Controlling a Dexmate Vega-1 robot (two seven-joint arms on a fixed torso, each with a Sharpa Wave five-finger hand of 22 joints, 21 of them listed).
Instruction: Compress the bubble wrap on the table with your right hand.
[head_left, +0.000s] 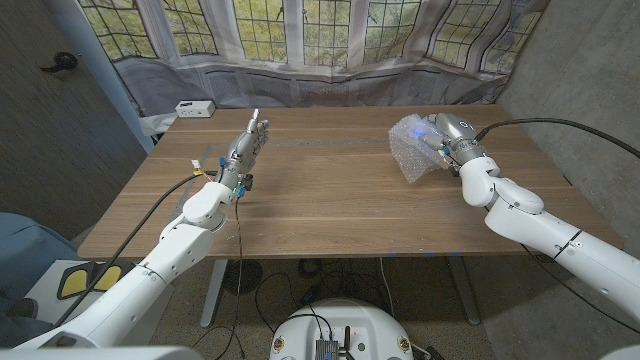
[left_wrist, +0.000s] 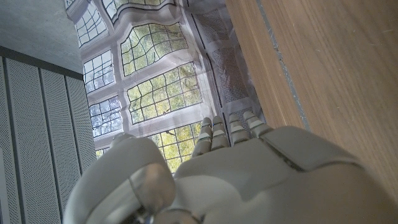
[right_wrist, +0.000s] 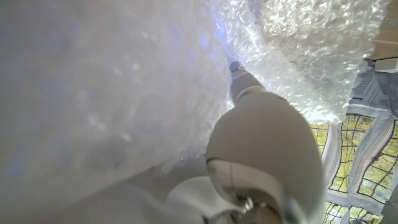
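Observation:
A crumpled sheet of clear bubble wrap (head_left: 414, 146) is held up over the wooden table (head_left: 330, 190) at the far right. My right hand (head_left: 455, 138) grips it, fingers sunk into the plastic. In the right wrist view the bubble wrap (right_wrist: 124, 81) bulges around a fingertip (right_wrist: 239, 74) that presses into it, and most of the hand is hidden by the plastic. My left hand (head_left: 245, 152) stands over the table's left part, fingers straight and together, holding nothing. The left wrist view shows the back of that hand (left_wrist: 249, 174) beside the table edge.
A small white box (head_left: 194, 108) sits on the table's far left corner. Bits of tape (head_left: 197, 170) mark the table near my left hand. Leaded windows (head_left: 300, 30) and a grey curtain stand behind the table.

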